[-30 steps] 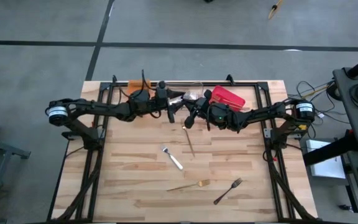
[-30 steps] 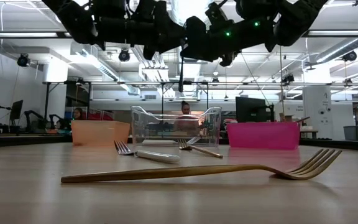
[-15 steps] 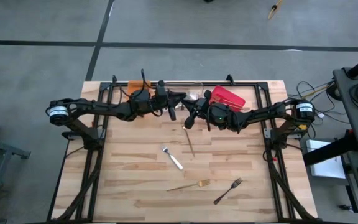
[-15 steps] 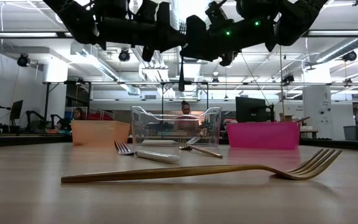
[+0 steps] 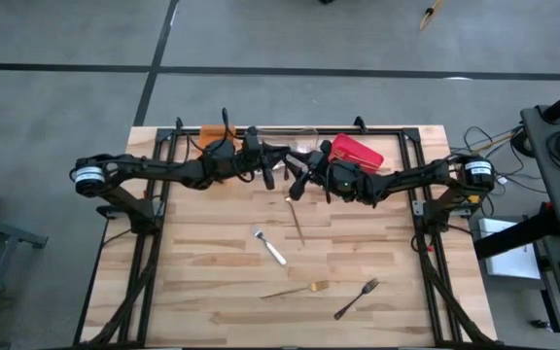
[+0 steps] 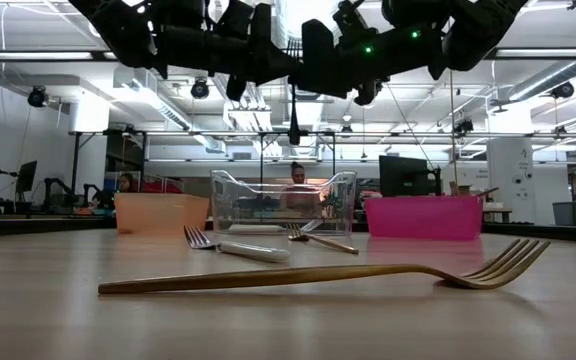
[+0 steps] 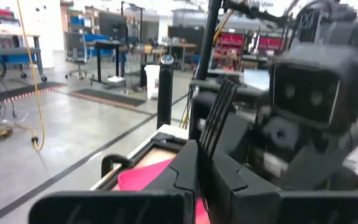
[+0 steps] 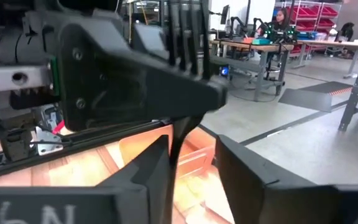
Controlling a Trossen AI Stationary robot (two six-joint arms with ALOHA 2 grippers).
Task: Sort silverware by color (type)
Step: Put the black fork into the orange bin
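Both arms meet high over the table's far middle. A black fork (image 6: 294,118) of the silverware hangs there upright, tines (image 7: 221,102) up. My left gripper (image 7: 199,171) is shut on it. My right gripper (image 8: 194,165) faces it, open, with one finger on each side of the fork's handle (image 8: 176,140). I cannot tell whether either finger touches the handle. On the table lie a silver fork (image 5: 269,247), a gold fork (image 5: 297,290), a black fork (image 5: 356,298) and a slim gold utensil (image 5: 297,220). My left gripper pinches the black fork between its two fingers, just below the tines (image 7: 209,142). The fingers come level from the table's left side and lie across the fork. The fork stands upright and clear of the table, its handle (image 6: 294,130) hanging below the fingers.
Three bins stand along the far edge: orange (image 6: 161,212), clear (image 6: 283,200) and red (image 6: 423,216). A black frame (image 5: 154,194) runs along the table's left, right and far sides. Bare wood lies between the scattered forks.
My left gripper has shut on the black fork, which was held up in the air. My right gripper has then opened around the fork's handle. Both arms have kept their places and the fork stays upright.
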